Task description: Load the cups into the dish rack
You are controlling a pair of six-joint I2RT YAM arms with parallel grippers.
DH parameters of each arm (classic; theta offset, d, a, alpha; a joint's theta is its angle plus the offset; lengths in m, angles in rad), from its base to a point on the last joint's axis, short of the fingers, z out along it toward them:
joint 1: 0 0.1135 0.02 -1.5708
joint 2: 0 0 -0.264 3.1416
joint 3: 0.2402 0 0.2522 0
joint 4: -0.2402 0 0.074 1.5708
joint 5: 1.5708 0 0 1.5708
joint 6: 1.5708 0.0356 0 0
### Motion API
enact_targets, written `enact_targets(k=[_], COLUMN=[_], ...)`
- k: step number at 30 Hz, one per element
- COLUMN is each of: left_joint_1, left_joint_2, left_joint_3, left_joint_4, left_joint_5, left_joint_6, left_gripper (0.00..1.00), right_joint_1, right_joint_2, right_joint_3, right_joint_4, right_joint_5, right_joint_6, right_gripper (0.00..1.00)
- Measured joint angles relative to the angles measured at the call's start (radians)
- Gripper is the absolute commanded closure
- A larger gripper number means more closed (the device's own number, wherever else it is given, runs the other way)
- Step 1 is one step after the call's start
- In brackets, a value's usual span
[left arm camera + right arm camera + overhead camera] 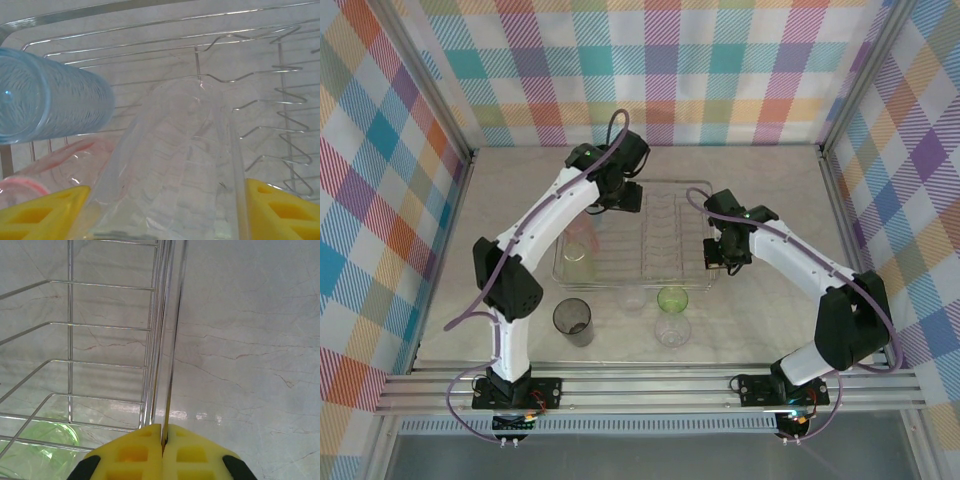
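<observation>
The cups are split between rack and table. One clear cup (175, 165) sits between the yellow fingers (280, 205) of the left gripper (620, 197), which is clamped on its sides and holds it tilted over the far-left part of the dish rack (620, 284). Just beside it in the left wrist view a blue cup (50, 102) stands upside down inside the rack, and a pinkish cup (65, 160) is lower down, partly behind the held one (whether the two touch is hard to tell through the clear plastic). From above, a yellow-green cup (577, 258) is in the rack's left section.

On the table (770, 190) in front of the rack stand a smoky grey cup (572, 320), a green cup (672, 297) close to the rack's near edge, and another clear tumbler (672, 330) just in front of the green one.

The right gripper (162, 432) is at the rack's right side, its yellow fingers pinched together on the rim wire. The row of plate dividers (280, 120) runs down the middle of the rack.
</observation>
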Motion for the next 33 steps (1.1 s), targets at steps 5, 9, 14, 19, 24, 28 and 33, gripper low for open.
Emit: enact_targets(k=[5, 9, 14, 19, 24, 28, 33], left_joint_1=[-0.002, -0.003, -0.004, -0.002, 0.013, 0.033, 0.056], left_joint_2=[0.099, 0.181, 0.234, 0.263, 0.291, 0.301, 0.314], left_joint_3=[0.097, 0.194, 0.216, 0.217, 0.217, 0.228, 0.25], left_joint_4=[-0.056, -0.102, -0.134, -0.154, -0.153, -0.153, -0.147], left_joint_5=[-0.031, -0.054, -0.082, -0.089, -0.084, -0.073, -0.066], left_joint_6=[0.002, 0.008, 0.015, 0.019, 0.019, 0.022, 0.026], left_gripper=[0.98, 0.99, 0.99, 0.99, 0.97, 0.95, 0.75], right_joint_1=[0.006, 0.007, 0.008, 0.011, 0.019, 0.02, 0.02], right_joint_2=[-0.005, -0.006, -0.006, -0.006, -0.006, -0.008, -0.034], right_joint_3=[-0.005, -0.005, -0.006, -0.006, -0.032, -0.036, -0.035], right_joint_4=[-0.003, -0.004, -0.003, -0.003, -0.031, -0.059, -0.078], right_joint_5=[0.006, 0.01, 0.013, 0.018, 0.01, 0.014, 0.034], right_joint_6=[0.0, 0.0, 0.0, 0.0, -0.024, -0.029, -0.029], right_gripper=[1.0, 1.0, 0.99, 0.88, 0.71, 0.62, 0.44])
